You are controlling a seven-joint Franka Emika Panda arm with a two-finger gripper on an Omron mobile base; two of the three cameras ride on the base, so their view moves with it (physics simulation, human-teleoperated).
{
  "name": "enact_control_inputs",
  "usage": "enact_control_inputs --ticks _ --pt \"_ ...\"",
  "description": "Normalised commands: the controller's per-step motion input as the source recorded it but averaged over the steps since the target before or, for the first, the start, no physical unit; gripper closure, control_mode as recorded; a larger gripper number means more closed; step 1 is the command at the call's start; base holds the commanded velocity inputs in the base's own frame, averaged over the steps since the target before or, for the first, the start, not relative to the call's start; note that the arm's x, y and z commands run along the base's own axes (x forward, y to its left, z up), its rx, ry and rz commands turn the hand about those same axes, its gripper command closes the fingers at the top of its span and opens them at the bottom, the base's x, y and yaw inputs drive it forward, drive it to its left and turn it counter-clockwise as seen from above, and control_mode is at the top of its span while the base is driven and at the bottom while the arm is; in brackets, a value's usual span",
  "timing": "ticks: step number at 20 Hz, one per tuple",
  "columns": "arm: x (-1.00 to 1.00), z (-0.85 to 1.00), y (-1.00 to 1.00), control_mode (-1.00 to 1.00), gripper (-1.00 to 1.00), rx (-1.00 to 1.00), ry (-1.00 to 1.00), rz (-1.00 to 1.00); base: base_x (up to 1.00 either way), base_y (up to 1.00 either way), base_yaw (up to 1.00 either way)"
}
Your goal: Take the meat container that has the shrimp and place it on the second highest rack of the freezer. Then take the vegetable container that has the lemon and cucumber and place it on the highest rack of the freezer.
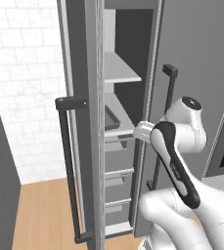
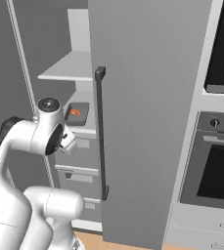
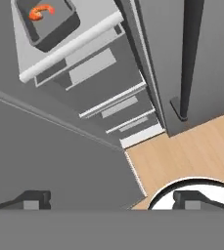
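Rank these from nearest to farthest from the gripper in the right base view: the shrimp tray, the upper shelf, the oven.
From the gripper:
1. Shrimp tray, just above it on the lower shelf.
2. Upper shelf, higher in the freezer.
3. Oven, far right.

I can read no text, label, brand, number or sign anywhere from here. The only candidate is a faint marking on the dark cover of the arm (image 1: 178, 168), at the centre right of the left base view, too blurred to make out.
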Motion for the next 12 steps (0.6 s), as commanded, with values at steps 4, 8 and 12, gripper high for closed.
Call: enact_control_inputs --ticks 4,8,12 --pt "-0.94 0.72 -0.16 -1.00 -1.00 -0.12 -0.17 0.45 0.00 0.00 0.00" --pt "-0.73 0.79 -0.13 -1.00 -1.00 -0.16 -0.15 0.28 0.00 0.00 0.00" --pt "-0.66 0.89 -0.11 -1.00 -1.00 -0.29 -0.08 0.12 0.00 0.00 0.00"
